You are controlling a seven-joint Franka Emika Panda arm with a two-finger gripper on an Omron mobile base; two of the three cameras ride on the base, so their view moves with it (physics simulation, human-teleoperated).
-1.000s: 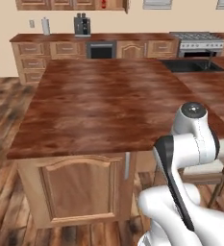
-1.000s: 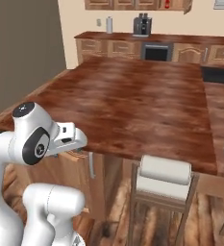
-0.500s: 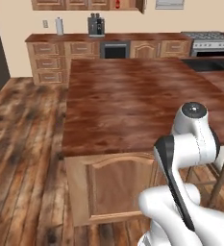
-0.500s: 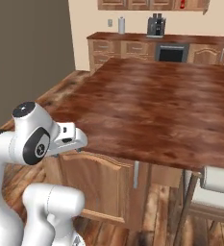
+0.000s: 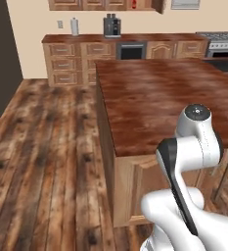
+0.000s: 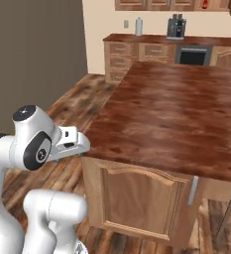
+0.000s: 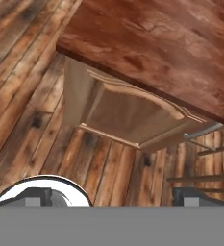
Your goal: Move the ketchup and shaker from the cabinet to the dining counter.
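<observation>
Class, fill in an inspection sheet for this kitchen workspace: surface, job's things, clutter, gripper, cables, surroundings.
Surface: dining counter, glossy reddish-brown top; ketchup and shaker not yet on it.
Job's things: small red item, likely the ketchup, up at the cabinet; shaker too small to tell.
Clutter: coffee machine and a pale canister on the wall counter.
Gripper: gripper open, holding nothing, pointed down at the dining counter's near corner and the floor.
Cables: nothing seen.
Surroundings: plank floor; stove at the far right.
</observation>
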